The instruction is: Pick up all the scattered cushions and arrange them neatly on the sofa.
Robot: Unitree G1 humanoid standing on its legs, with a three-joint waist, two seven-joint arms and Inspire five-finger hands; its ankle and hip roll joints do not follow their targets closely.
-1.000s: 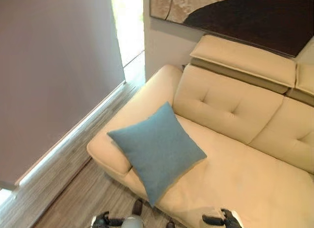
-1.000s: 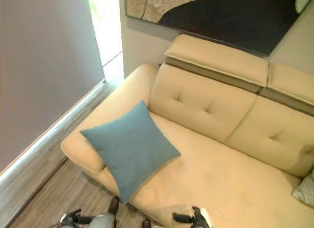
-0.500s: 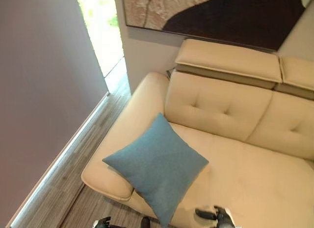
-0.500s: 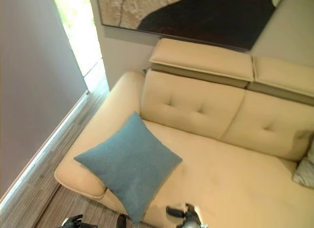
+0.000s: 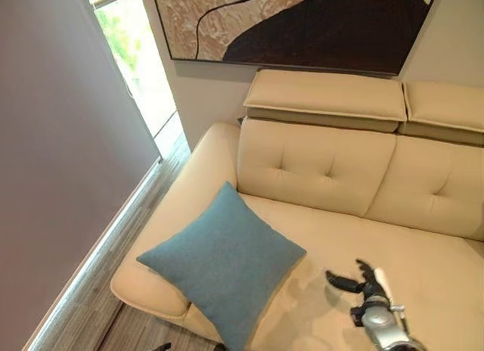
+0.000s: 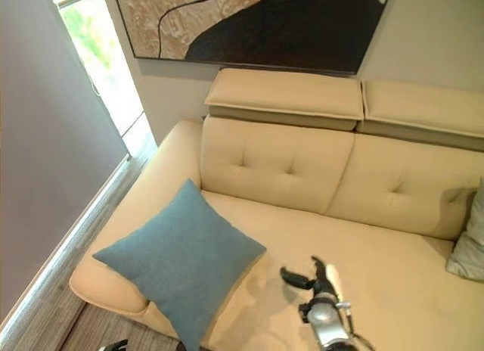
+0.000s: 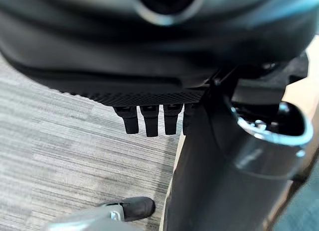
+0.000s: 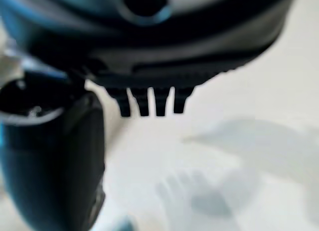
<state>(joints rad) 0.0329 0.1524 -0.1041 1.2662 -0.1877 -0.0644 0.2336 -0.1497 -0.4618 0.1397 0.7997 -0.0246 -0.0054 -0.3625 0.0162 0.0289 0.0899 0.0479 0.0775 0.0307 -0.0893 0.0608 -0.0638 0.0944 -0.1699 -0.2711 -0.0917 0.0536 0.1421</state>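
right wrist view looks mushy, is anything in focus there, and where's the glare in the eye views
Right wrist view: the right hand and the pale sofa seat past it are both soft, with nothing crisp. Left eye view: the window is blown out bright, while the blue cushion and sofa are evenly lit. Left wrist view: the left hand is sharp against the grey floor.

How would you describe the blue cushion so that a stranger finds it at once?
Find the cream sofa below the dark wall painting. On its seat, at the end near the window, lies the blue cushion, turned like a diamond. The grey cushion lies at the opposite end.
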